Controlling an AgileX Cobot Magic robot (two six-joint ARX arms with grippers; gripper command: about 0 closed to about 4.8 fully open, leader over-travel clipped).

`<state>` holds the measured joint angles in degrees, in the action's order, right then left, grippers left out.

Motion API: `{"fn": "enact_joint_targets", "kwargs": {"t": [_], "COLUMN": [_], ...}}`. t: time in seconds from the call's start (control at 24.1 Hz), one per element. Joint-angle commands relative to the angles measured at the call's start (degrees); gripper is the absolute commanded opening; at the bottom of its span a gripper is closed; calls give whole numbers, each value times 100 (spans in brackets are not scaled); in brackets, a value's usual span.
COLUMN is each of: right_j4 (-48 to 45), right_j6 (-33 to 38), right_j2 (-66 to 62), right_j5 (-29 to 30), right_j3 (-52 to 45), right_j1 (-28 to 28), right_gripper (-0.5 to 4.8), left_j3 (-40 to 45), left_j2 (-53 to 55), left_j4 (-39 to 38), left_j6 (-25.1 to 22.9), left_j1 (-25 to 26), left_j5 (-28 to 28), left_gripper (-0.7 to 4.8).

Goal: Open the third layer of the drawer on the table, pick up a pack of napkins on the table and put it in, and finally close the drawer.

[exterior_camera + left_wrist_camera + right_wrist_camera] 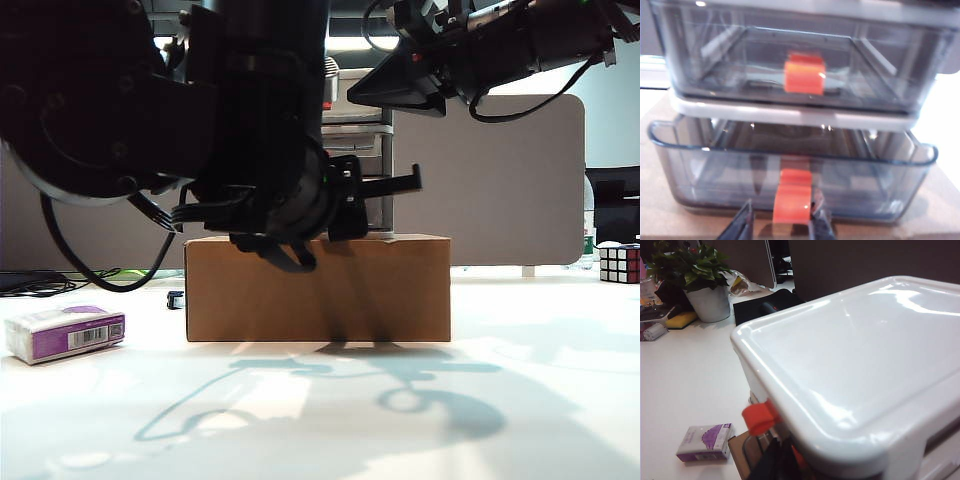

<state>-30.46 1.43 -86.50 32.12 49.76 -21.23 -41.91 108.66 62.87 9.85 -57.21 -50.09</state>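
Observation:
The drawer cabinet (360,140) stands on a brown cardboard box (318,290). In the left wrist view its third layer (715,170) is slid out past the white frame, and I see nothing in it. My left gripper (781,222) is open, its fingers either side of that drawer's red handle (792,200); one finger (820,222) is against the handle, the other stands apart. From outside, the left gripper (410,182) reaches in from the left. My right gripper (779,462) is shut at the front edge of the cabinet's white top (865,355). The pack of napkins (65,333) lies on the table (400,420), far left.
The middle drawer (740,65) above is closed, its red handle (804,76) facing me. A Rubik's cube (619,263) sits at the far right, and a small dark object (176,298) lies left of the box. A potted plant (695,280) and clutter stand beyond the napkins (706,441).

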Motion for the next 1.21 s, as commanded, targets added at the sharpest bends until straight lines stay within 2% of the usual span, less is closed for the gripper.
{"fn": "enact_joint_targets", "kwargs": {"t": [0.04, 0.25, 0.96, 1.21], "right_j4": [48, 42, 44, 46], "right_j6": [-24, -24, -24, -24], "right_j2": [20, 20, 17, 15], "right_j5": [-44, -44, -44, -44], "right_j3": [24, 24, 24, 24], "right_j1": [2, 2, 2, 2], "right_gripper": [-6, -6, -6, -6], "left_j3": [-20, -20, -50, -81], "left_j2": [-20, -20, -15, -15], "left_j4": [120, 157, 151, 146], "left_j6": [-42, -44, -44, -46], "left_j1": [37, 70, 105, 157], "left_j5": [22, 271, 306, 492], "left_gripper": [133, 124, 124, 116]}}
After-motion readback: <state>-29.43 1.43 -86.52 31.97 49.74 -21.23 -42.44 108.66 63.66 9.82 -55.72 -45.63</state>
